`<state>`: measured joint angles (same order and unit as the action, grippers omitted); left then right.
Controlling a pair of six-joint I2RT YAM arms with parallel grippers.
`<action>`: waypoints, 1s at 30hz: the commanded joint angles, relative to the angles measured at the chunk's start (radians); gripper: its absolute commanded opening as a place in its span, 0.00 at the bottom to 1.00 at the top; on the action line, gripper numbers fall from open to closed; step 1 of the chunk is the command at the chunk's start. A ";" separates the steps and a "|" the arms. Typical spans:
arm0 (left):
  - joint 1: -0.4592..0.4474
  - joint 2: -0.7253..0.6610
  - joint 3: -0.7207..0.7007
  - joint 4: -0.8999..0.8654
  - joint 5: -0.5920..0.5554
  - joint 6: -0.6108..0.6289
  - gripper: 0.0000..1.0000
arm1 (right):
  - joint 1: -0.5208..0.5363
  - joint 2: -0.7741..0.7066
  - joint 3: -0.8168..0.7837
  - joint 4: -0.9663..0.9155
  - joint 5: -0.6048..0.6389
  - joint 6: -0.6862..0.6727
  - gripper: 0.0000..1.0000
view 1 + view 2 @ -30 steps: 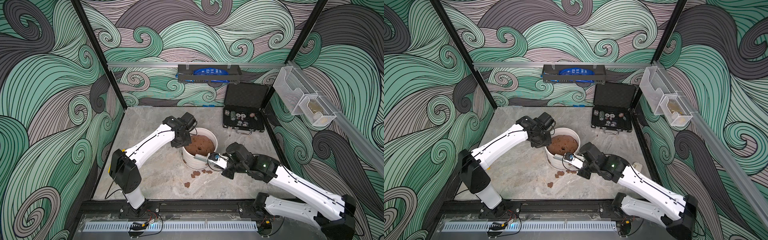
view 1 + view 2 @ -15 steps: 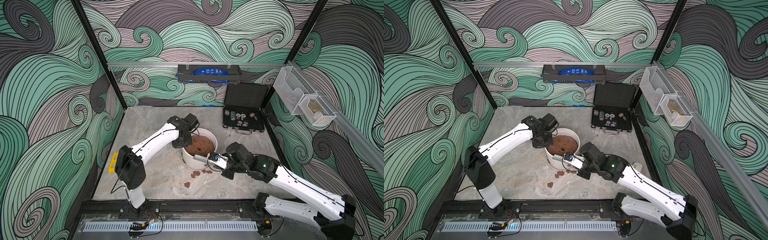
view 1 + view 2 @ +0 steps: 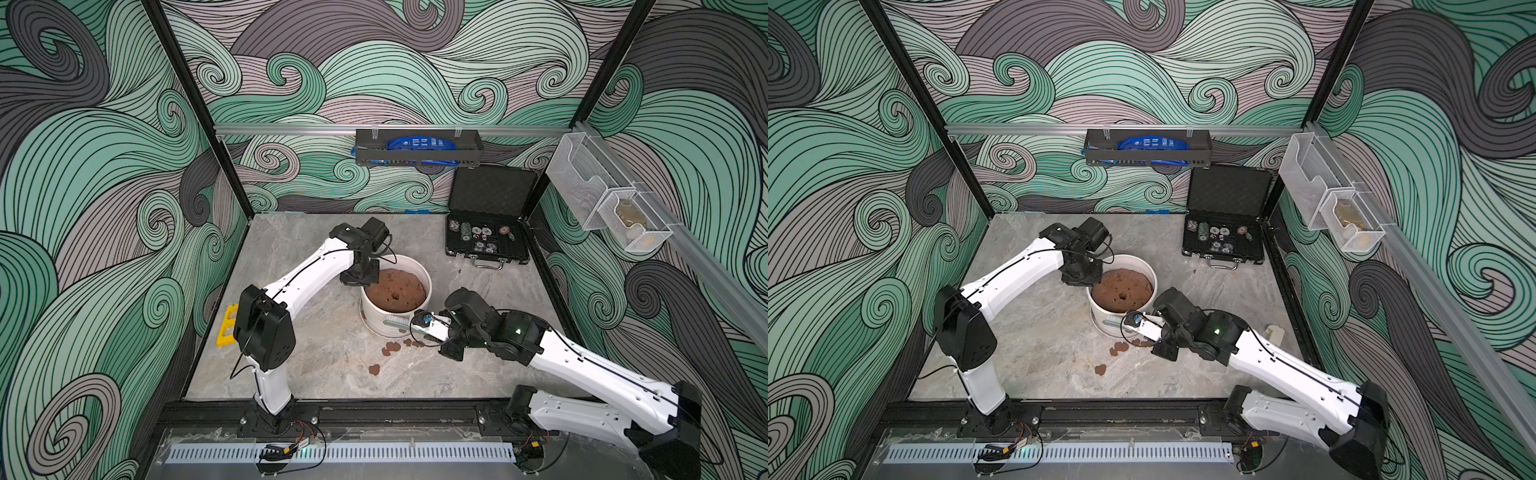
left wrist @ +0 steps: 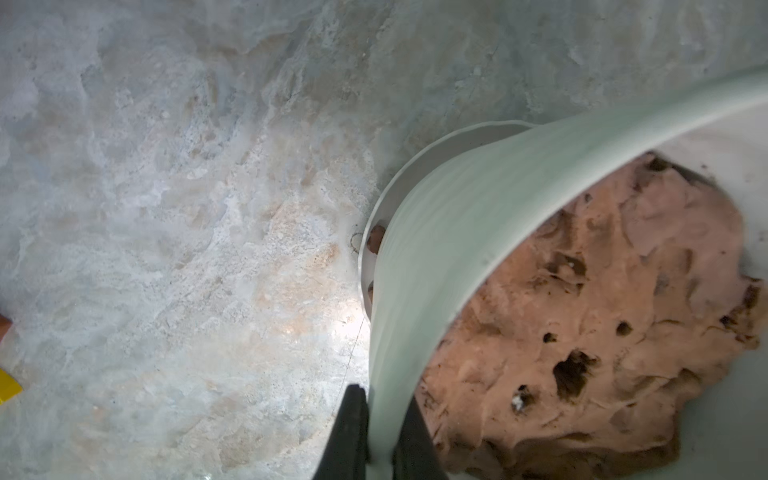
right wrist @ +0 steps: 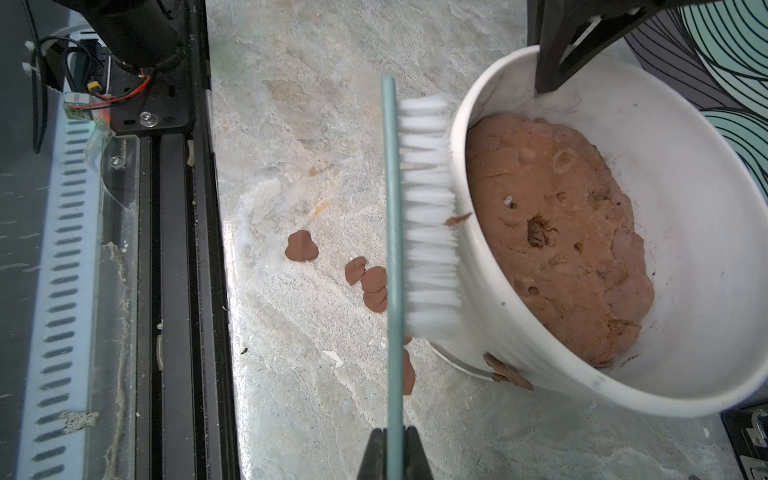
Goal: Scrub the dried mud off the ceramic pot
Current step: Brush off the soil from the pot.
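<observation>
Two black fingers of the right gripper (image 5: pixel 395 442) are pinched narrow on the thin teal back of a brush (image 5: pixel 424 216). The brush is held edge-on, its white bristles pressed sideways against the outer wall of the ceramic pot (image 5: pixel 706 291) just below the rim. In a top view this gripper (image 3: pixel 430 328) reaches the pot from the right, on the side facing the arms' bases. One small flake of the dried mud (image 5: pixel 457 219) sits where the bristle tips meet the wall, and more of it clings low on the wall as reddish-brown blotches (image 5: pixel 507 370). The left gripper (image 4: pixel 382 405) is clamped on the pot's thick rim, with one finger outside the wall and one inside. Both top views place that grip on the rim's left side. Inside the pot lies a round brown soil mass (image 5: pixel 557 232) with a dark hole near its middle. The pot stands near the middle of the marble-patterned table (image 3: pixel 316 365). Several loose flakes (image 3: pixel 392 347) lie on the table just in front of the pot, with one (image 3: pixel 375 369) apart from the rest, nearer the front edge. A yellow block (image 3: pixel 226 328) sits at the table's left edge beside the left arm. An open black case of poker chips (image 3: pixel 486 245) lies well apart at the back right.
</observation>
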<state>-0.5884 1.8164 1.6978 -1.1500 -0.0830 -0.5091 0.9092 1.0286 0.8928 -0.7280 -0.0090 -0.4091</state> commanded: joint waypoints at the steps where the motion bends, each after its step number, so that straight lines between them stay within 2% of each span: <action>1: 0.036 0.042 0.002 0.154 0.092 0.176 0.00 | 0.004 0.012 -0.017 0.015 0.026 -0.008 0.00; 5: 0.054 0.066 0.039 0.142 0.153 0.279 0.00 | 0.000 0.029 -0.024 0.015 0.062 -0.004 0.00; 12: 0.080 0.091 0.068 0.147 0.240 0.323 0.00 | 0.004 0.090 -0.039 0.017 0.100 0.017 0.00; 20: 0.091 0.080 0.039 0.183 0.276 0.307 0.00 | 0.020 0.214 -0.012 -0.004 0.191 0.062 0.00; 30: 0.098 0.088 0.040 0.211 0.304 0.301 0.00 | 0.070 0.301 -0.037 -0.025 0.199 0.089 0.00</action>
<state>-0.4942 1.8656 1.7458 -1.0904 0.1009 -0.1967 0.9722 1.3235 0.8635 -0.7300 0.1627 -0.3515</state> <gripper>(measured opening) 0.134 0.071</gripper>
